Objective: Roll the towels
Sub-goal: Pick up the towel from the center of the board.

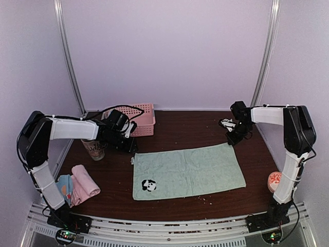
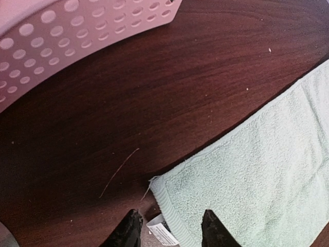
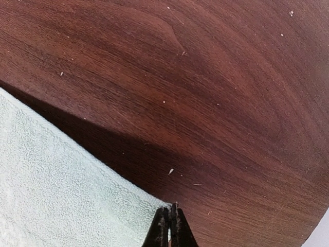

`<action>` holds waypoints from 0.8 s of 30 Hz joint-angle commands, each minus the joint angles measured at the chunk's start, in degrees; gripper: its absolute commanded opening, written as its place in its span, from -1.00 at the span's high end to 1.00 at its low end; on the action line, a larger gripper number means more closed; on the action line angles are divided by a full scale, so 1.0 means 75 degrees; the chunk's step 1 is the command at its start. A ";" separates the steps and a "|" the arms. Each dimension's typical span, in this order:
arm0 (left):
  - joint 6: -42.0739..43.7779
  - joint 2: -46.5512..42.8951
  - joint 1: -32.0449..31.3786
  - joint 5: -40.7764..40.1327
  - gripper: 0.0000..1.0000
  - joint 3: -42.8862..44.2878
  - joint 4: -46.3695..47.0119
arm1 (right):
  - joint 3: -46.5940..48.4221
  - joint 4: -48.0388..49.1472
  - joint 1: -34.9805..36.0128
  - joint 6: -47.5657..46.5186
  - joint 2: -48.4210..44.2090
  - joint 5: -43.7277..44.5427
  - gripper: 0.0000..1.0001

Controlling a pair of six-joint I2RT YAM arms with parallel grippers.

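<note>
R gripper [image 3: 170,224] is pinched shut on the far-right corner of the green towel [image 1: 187,170], which lies flat mid-table, long axis left–right btwn my arms. L gripper [image 2: 170,231] hangs approx half open, empty, jaws straddling the far-left corner, so each arm is nearest its own end. Pink basket [image 1: 146,117] sits beyond the L gripper, contents hidden; a rolled pink towel [image 1: 86,184] lies outside it, near-left.

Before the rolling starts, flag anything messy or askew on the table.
Pale specks dot the dark table. A thin loose strand lies between the pink basket and the green towel. Nothing looks spilled or damaged.
</note>
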 commanded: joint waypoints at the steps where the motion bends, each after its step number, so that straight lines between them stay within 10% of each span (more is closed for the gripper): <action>1: -0.0041 0.0367 -0.0013 0.0367 0.18 0.0067 0.0172 | -0.0029 0.0056 -0.0014 -0.0033 0.0141 -0.0016 1.00; 24: -0.0615 0.1347 0.0142 0.0576 0.62 0.0600 0.0138 | -0.0082 0.0031 -0.0022 0.0007 0.0196 -0.0144 1.00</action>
